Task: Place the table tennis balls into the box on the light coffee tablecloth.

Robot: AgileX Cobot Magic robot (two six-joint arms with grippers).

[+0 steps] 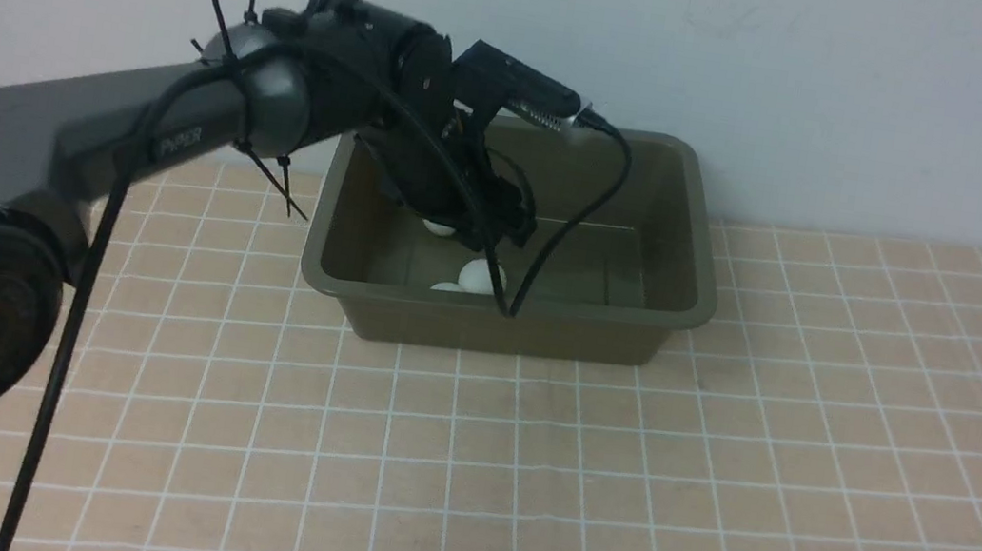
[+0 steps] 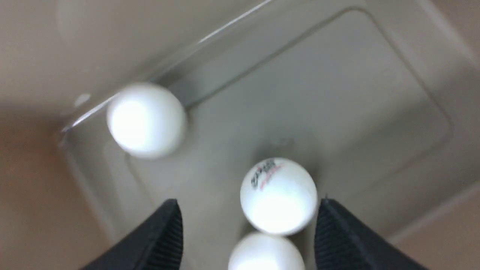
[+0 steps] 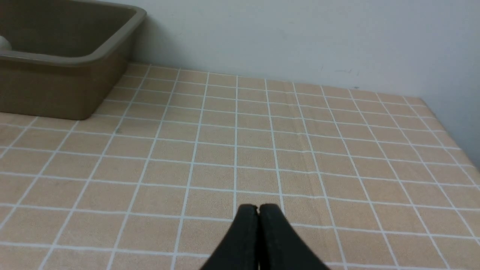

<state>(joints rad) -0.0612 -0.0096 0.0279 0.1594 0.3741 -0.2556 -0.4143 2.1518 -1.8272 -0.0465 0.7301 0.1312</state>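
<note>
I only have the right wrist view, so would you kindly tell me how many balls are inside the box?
Observer: Three table tennis balls show inside the box in the left wrist view.
Operator: Thank you. Is the left gripper holding one?
Observer: No, the left gripper is open; the logo ball sits below its fingers, unclamped.
Operator: Whereabouts in the box do they lie?
Observer: In its left half, as the front view shows.
</note>
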